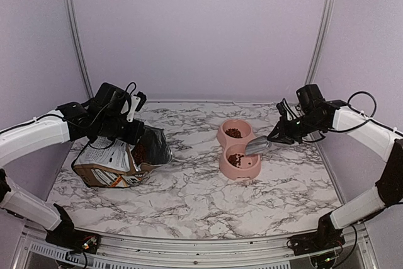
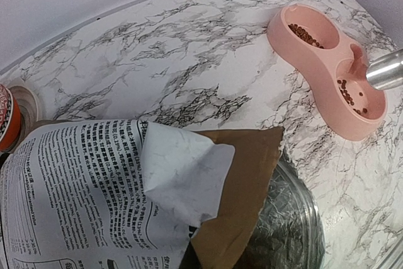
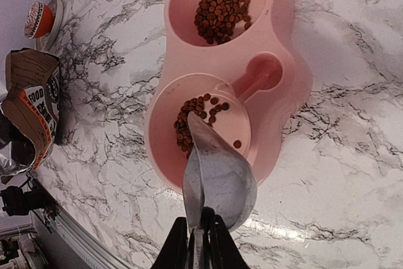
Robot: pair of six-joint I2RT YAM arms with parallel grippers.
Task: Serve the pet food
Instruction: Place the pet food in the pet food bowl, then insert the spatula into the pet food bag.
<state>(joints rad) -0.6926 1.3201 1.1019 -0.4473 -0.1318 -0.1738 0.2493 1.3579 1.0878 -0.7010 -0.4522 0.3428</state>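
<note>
A pink double bowl (image 1: pixel 221 135) stands right of centre on the marble table, with pet food in its far well (image 3: pixel 220 3) and in its near well (image 3: pixel 192 124). My right gripper (image 3: pixel 200 231) is shut on the handle of a metal scoop (image 3: pixel 220 174). The scoop is tipped on its side, its tip over the near well, and no pellets show in it. At the left, the brown paper bag (image 1: pixel 119 162) lies with its foil-lined mouth (image 2: pixel 289 225) facing the bowl. My left gripper (image 1: pixel 129 131) is shut on the bag's upper rim; its fingers are hidden in the left wrist view.
A reddish ball on a small dish (image 3: pixel 38 19) sits at the far left beyond the bag. Purple walls with metal rails (image 1: pixel 74 29) close in the table on three sides. Bare marble (image 1: pixel 189 200) lies in front of bag and bowl.
</note>
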